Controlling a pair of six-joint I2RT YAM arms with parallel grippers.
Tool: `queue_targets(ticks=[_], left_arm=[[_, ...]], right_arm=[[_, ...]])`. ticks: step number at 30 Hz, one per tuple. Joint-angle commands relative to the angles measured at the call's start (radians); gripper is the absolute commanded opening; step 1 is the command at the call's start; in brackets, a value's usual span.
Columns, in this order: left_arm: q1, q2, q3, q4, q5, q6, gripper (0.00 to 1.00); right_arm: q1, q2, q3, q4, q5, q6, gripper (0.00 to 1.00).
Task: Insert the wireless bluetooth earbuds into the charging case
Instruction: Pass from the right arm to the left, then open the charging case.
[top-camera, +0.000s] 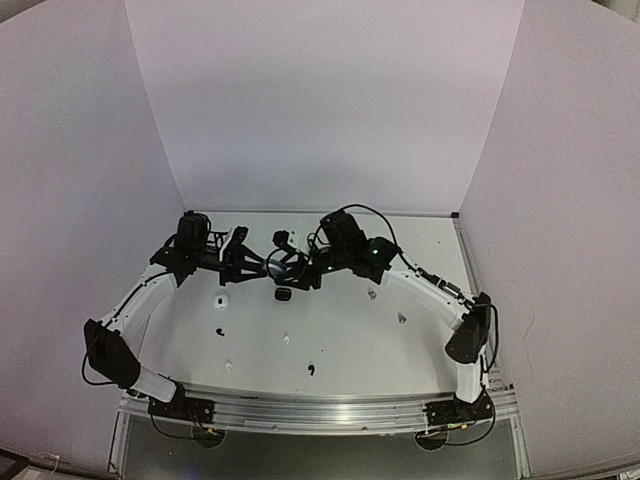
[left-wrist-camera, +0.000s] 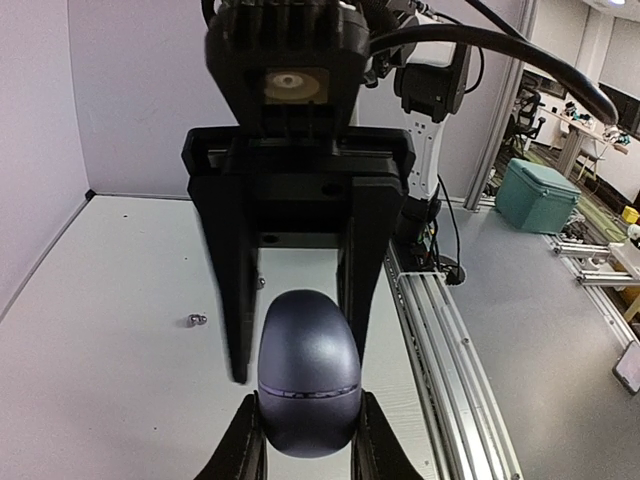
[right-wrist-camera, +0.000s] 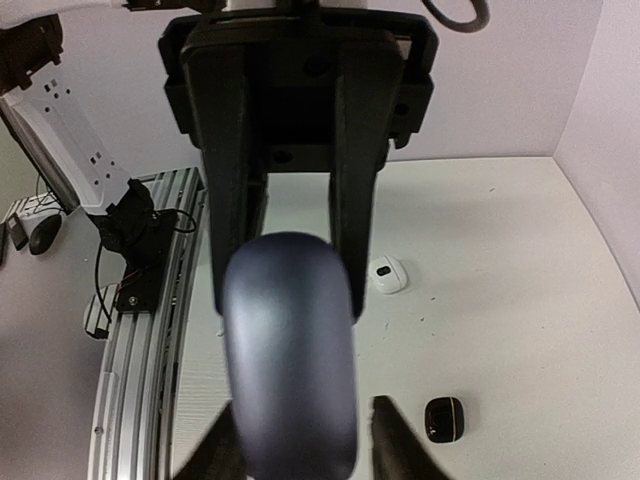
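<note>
Charging case (left-wrist-camera: 308, 370) sits clamped in the left pincer (left-wrist-camera: 308, 425), its long axis pointing at the right pincer (right-wrist-camera: 300, 420), whose jaws stand apart around the far end; earbuds (top-camera: 218, 331) lie scattered on the bench (top-camera: 350, 345) below both

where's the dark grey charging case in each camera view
top external: the dark grey charging case is mid-table, barely visible where the left gripper meets the right gripper.
left wrist: bottom centre, held in the left gripper.
right wrist: lower centre-left, large and close.
shared landmark: the aluminium rail at the table's near edge; right side of the left wrist view, left side of the right wrist view.
</note>
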Motion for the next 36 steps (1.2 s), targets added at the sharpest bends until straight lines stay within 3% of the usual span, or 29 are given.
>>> queue_targets(ticks=[1, 6, 16, 36], left_arm=[[-0.007, -0.011, 0.037, -0.028, 0.02, 0.029, 0.0], [-0.007, -0.014, 0.033, -0.011, 0.016, 0.032, 0.0], [-0.007, -0.012, 0.032, -0.006, 0.062, 0.039, 0.0], [-0.005, -0.012, 0.039, -0.099, 0.068, 0.119, 0.0]], right_arm=[[0.002, -0.003, 0.052, 0.036, 0.024, 0.037, 0.63], [0.001, 0.012, 0.077, 0.046, 0.03, 0.064, 0.7], [-0.006, 0.043, 0.102, 0.052, 0.114, 0.079, 0.68], [-0.081, 0.0, 0.065, 0.1, 0.09, 0.195, 0.63]])
